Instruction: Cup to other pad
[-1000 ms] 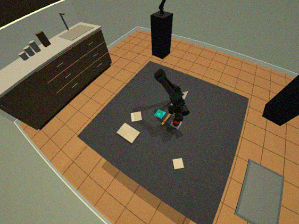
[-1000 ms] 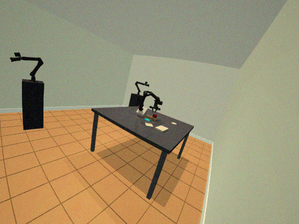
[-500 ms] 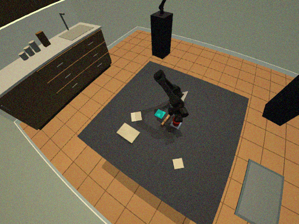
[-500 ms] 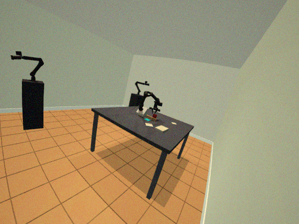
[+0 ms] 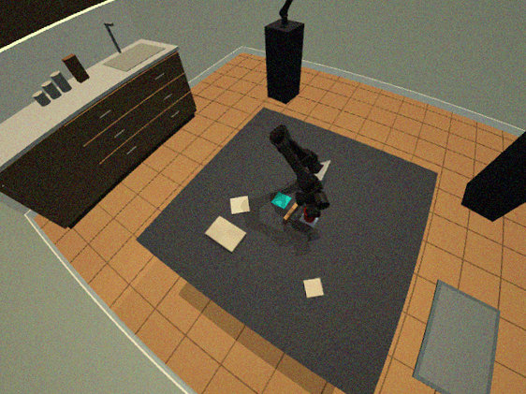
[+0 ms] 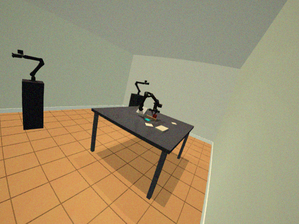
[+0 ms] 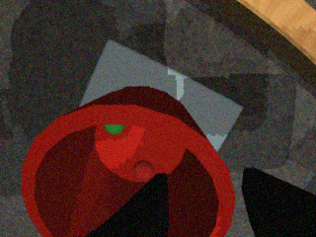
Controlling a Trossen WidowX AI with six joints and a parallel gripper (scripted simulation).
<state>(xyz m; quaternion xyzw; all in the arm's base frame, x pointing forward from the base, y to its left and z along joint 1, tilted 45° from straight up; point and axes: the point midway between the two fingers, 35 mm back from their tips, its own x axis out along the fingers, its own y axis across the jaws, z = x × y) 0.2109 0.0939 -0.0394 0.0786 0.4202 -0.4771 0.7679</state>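
Observation:
A red cup (image 5: pixel 310 218) (image 6: pixel 154 116) (image 7: pixel 79 178) stands upright on a grey pad (image 7: pixel 125 69) on the dark table. Inside it the wrist view shows a green marble (image 7: pixel 114 129) and a reddish marble (image 7: pixel 142 170). My gripper (image 5: pixel 311 207) (image 6: pixel 154 112) is directly above the cup, partly open. One finger is inside the cup and the other outside, with the rim between them but not clamped. A teal pad (image 5: pixel 281 200) (image 6: pixel 147 119) lies to the left. A wooden bar (image 5: pixel 289 213) lies between it and the cup.
Three pale sheets lie on the table (image 5: pixel 366 252): a small one (image 5: pixel 239 204), a larger one (image 5: pixel 225 233), and one (image 5: pixel 313 287) nearer the front. Two black pedestals (image 5: pixel 283 61) (image 5: pixel 514 172) with camera arms stand beside the table.

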